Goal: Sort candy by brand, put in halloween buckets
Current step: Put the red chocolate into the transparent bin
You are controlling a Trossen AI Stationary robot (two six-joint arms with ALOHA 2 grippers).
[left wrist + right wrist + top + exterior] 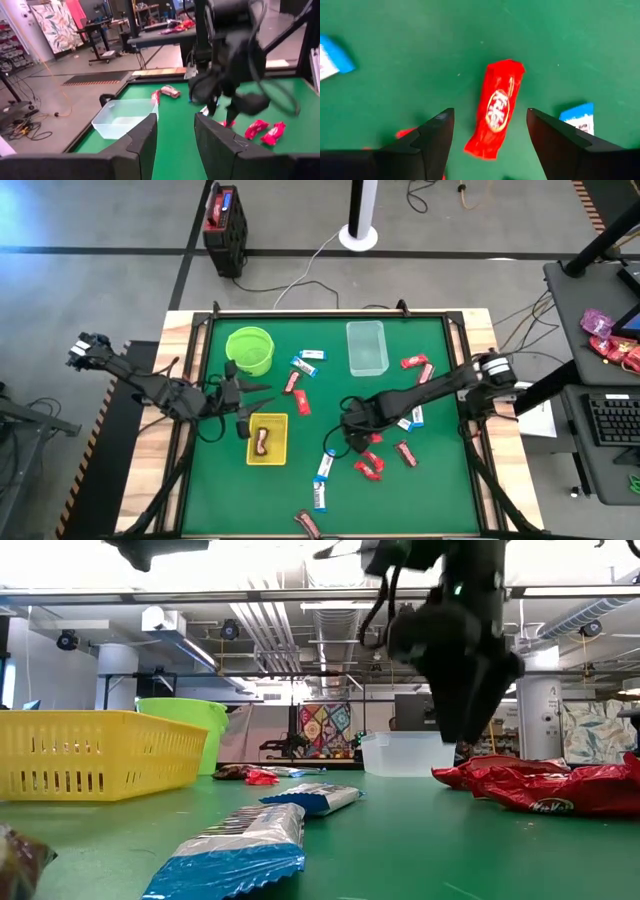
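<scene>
Red candy bar (496, 107) between wide-open right gripper (490, 131) jaws, untouched

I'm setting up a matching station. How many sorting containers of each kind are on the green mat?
Round lime-green bucket: 1
Clear rectangular tub: 1
Yellow basket: 1
Total: 3

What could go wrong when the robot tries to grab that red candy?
The right gripper hangs open right over the red candy, which lies a bit tilted between the fingers, so it might slip or twist when squeezed. More red candies and a blue-and-white candy lie close by, so a finger could bump one. The left gripper waits open by the yellow basket.
</scene>
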